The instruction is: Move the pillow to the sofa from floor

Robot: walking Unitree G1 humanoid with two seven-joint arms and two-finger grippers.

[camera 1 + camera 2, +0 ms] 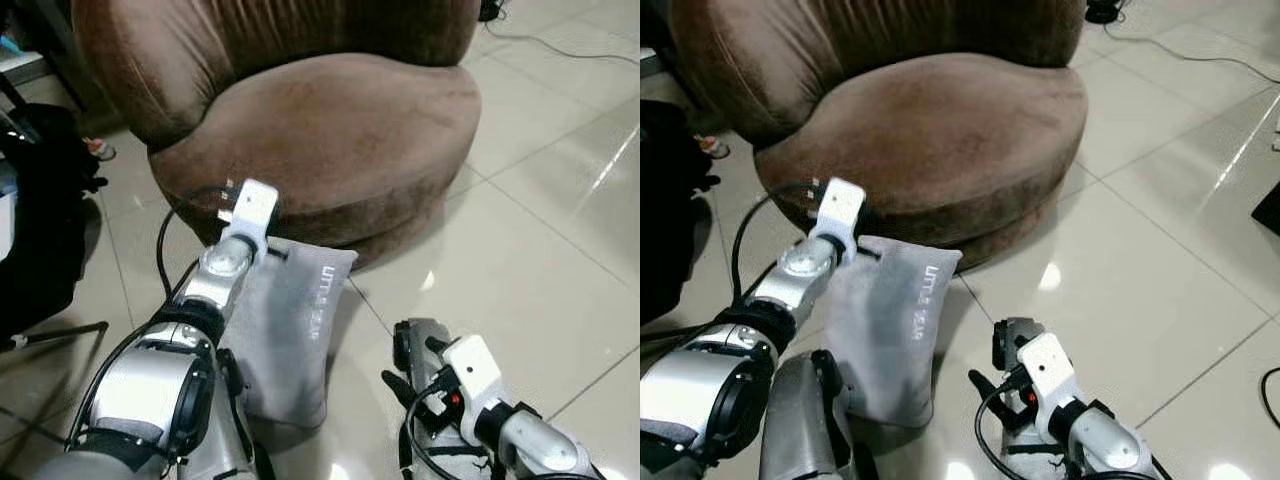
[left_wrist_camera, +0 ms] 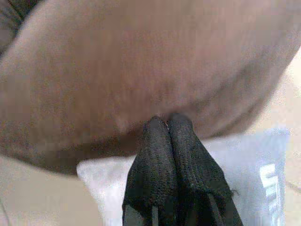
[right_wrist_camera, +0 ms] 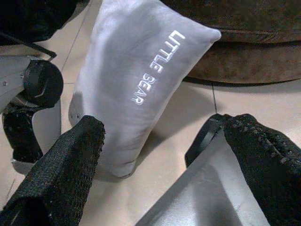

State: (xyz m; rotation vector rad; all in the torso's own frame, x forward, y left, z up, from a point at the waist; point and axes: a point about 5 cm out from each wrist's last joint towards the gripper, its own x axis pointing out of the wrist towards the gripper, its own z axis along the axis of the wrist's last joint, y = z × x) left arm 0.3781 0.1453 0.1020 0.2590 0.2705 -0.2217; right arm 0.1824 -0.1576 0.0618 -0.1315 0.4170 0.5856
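Note:
A grey pillow lettered "LITTLE BEAR" stands on end on the tiled floor, right in front of the brown sofa. My left arm reaches forward to the pillow's top edge. In the left wrist view my left gripper is shut, its fingers pressed together on the pillow's upper edge, close against the sofa's front. My right gripper hangs low over the floor to the right of the pillow. It is open and holds nothing, with the pillow ahead of its fingers.
A black bag and a stand leg crowd the left side. A cable runs across the tiles at the far right. Bare glossy floor lies to the right of the sofa.

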